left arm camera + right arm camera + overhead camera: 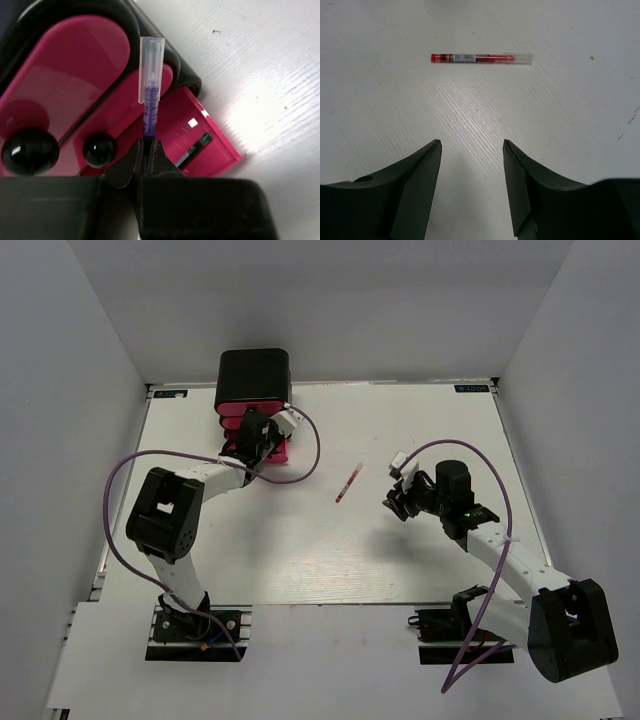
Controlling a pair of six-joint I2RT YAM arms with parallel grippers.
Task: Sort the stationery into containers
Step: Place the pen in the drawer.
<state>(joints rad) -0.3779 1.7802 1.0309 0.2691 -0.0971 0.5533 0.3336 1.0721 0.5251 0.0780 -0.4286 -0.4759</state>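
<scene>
Above open drawer (pixel 172 127), seemingly, outstretched left gripper (pixel 148 150) pinches purple pen (pixel 151 100).

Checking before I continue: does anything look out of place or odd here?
Nothing is broken or spilled. Only the red pen lies alone on the table, outside the cabinet, whose lowest drawer stands pulled out. The left gripper holds a blue pen near it.

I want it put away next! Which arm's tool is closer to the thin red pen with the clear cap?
Right. The right tool, open, faces the red pen just ahead; the left tool is away at the black cabinet with pink drawers.
</scene>
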